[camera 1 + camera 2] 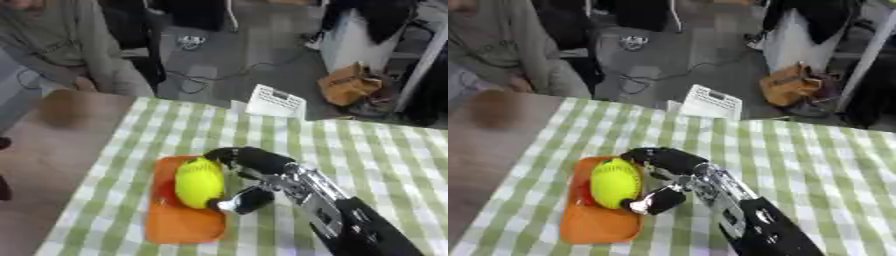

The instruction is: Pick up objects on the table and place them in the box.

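A yellow ball (199,182) rests in the orange tray-like box (179,222) on the green-checked table (385,150). My right hand (254,172) comes in from the lower right and is shut on the ball, fingers curled over its top and thumb (245,200) under its lower right side. Something red (164,191) shows in the box just left of the ball. My left hand shows in no view.
A white basket-like object (276,101) stands at the table's far edge. To the left lies a brown wooden surface (44,145). Beyond the table are a brown bag (350,85), cables on the floor, and a seated person at the far left.
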Motion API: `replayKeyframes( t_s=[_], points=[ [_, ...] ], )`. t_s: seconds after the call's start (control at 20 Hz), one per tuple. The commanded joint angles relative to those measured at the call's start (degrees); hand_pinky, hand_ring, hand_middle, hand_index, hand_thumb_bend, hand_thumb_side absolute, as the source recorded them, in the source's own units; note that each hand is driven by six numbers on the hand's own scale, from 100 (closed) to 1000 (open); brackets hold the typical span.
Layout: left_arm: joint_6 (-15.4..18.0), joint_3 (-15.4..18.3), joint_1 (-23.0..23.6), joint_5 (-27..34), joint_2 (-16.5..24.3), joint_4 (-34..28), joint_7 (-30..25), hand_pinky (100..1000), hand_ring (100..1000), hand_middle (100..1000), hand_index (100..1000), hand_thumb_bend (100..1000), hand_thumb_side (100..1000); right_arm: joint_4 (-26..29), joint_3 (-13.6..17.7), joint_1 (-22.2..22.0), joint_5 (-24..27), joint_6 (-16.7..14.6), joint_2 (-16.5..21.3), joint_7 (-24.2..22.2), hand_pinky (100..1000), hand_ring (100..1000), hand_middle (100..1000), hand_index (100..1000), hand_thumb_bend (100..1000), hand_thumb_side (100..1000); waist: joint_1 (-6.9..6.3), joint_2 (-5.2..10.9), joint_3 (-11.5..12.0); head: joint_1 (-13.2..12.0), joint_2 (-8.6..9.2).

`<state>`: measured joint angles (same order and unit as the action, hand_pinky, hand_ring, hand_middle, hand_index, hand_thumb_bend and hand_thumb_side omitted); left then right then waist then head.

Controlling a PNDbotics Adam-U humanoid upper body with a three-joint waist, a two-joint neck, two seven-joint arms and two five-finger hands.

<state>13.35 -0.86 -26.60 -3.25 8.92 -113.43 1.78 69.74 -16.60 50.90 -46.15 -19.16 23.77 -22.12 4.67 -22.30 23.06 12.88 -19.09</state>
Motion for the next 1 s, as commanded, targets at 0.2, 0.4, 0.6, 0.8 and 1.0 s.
replayKeyframes(
  t_s=[0.2, 0.4, 0.6, 0.8, 1.0],
  points=[
    [0.1, 0.0, -0.1, 0.3, 0.1, -1.2, 0.0, 326, 709, 822, 794, 100, 940, 0.1, -0.2, 0.0, -1.1, -0.1, -0.1, -0.8, 898, 967, 1000, 983, 552, 813, -1.36, 2.26, -0.1, 0.2, -0.01],
    [0.1, 0.0, -0.1, 0.3, 0.1, -1.2, 0.0, 328, 709, 821, 795, 100, 939, 0.6, -0.2, -0.1, -0.8, 0.0, 0.0, -0.3, 904, 968, 1000, 985, 548, 815, -1.47, 2.55, -0.2, 0.2, 0.03],
    [0.1, 0.0, -0.1, 0.3, 0.1, -1.2, 0.0, 329, 709, 821, 795, 100, 938, 0.6, -0.2, -0.2, -0.8, 0.2, 0.0, 0.0, 904, 967, 1000, 987, 541, 810, -1.57, 2.87, -0.4, 0.2, 0.15],
    [0.2, 0.0, -0.1, 0.3, 0.1, -1.2, -0.1, 330, 709, 821, 795, 100, 937, 0.8, -0.2, -0.3, -0.9, 0.2, 0.0, 0.2, 904, 967, 1000, 987, 532, 811, -1.59, 3.04, -0.4, 0.2, 0.22],
    [0.2, 0.0, -0.1, 0.3, 0.1, -1.2, -0.1, 331, 709, 821, 795, 100, 936, 1.6, -0.1, -0.1, -0.5, 0.2, 0.2, 0.5, 903, 965, 1000, 987, 528, 807, -1.54, 3.25, -0.4, 0.2, 0.2]
  ],
)
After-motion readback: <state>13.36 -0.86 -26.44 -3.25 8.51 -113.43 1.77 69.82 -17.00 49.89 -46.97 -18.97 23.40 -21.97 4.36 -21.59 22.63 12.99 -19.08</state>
